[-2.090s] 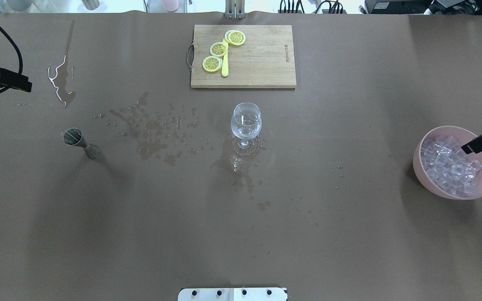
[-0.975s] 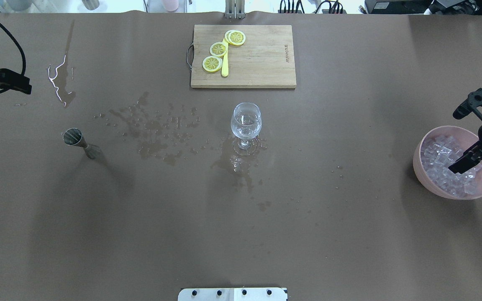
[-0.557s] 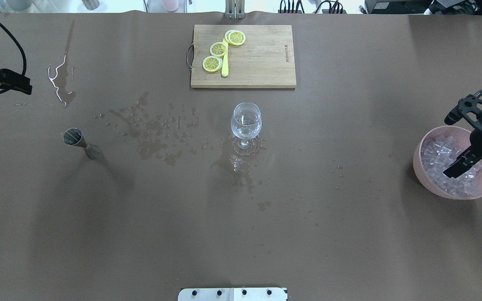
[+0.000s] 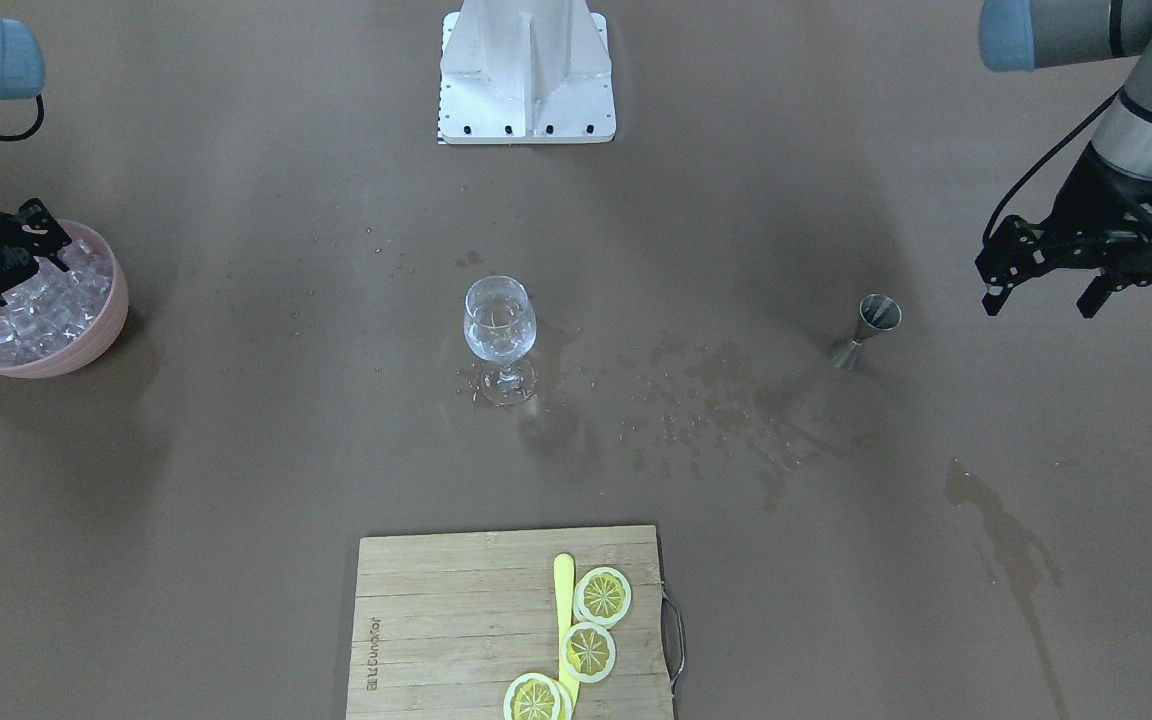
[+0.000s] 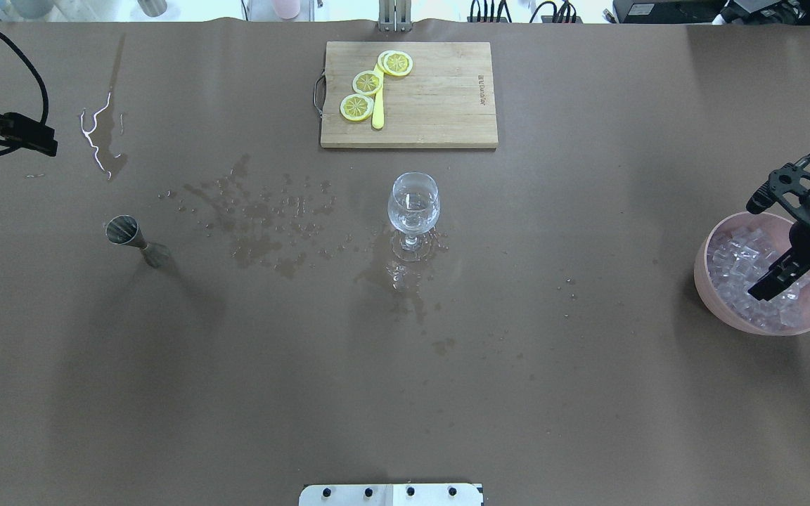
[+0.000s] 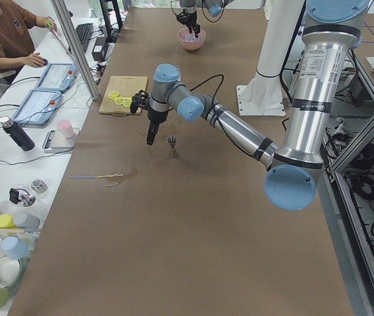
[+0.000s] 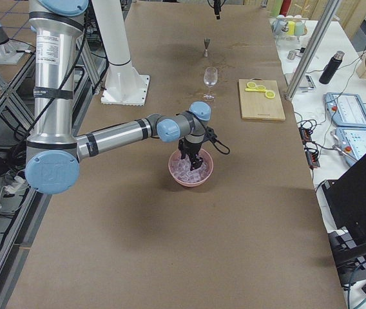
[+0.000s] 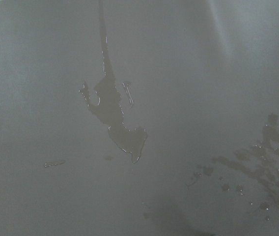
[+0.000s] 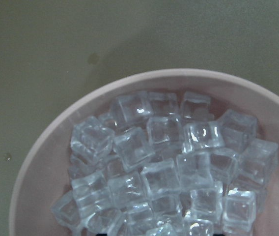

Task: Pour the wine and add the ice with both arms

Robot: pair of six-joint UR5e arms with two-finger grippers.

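Pink plastic, the bowl point(image 4: 114, 312) sits far out from the wine glass point(image 4: 499, 320) on the robot's right, heaped with the ice point(image 4: 31, 312). In the front-facing view the right gripper point(image 4: 6, 280) hangs over that heap, fingers spread, nothing between them. The left gripper point(image 4: 1041, 295), likewise spread and empty, hovers well off the glass's other side, beyond the jigger point(image 4: 871, 325). Wet patches point(image 4: 726, 410) lie between jigger and glass and ring the glass's foot.

Overhead, the right fingers reach over the cubes, inside the bowl's rim. Closing from there should meet only ice.

In the right side view the spread fingers stand over the middle of the heap.

The right wrist view shows glossy cubes packed tight against each other. The pinch may squirt one out, or lift two and shed one on the long carry to the glass. A cube dropped from height could splash whatever is in the glass, or nudge it on its wet footing.

The left wrist view shows only a puddle on the table.
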